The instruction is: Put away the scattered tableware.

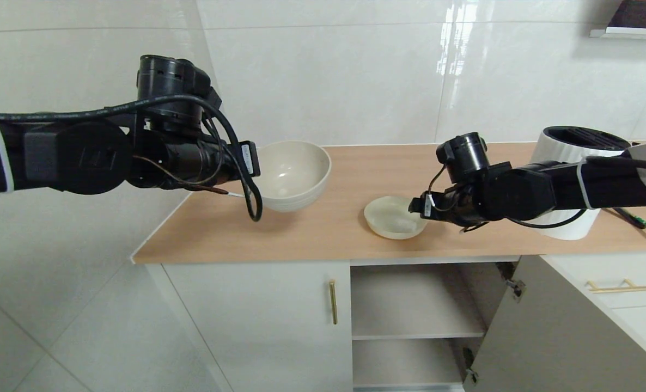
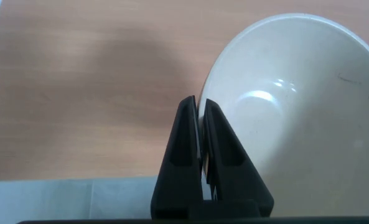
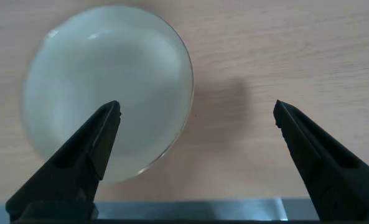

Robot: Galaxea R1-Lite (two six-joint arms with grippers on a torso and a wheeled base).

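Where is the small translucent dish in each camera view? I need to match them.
Head view: the small translucent dish sits on the wooden countertop, right of centre, at the right pincer tips.
Right wrist view: it lies beneath one finger of the open pincer; the other finger is over bare wood.
Left wrist view: that is the large cream bowl instead, in the left pincer.
Shared landmark: the countertop's wood grain.

Bowl (image 1: 296, 174) and dish (image 1: 391, 218) on counter (image 1: 214, 234)
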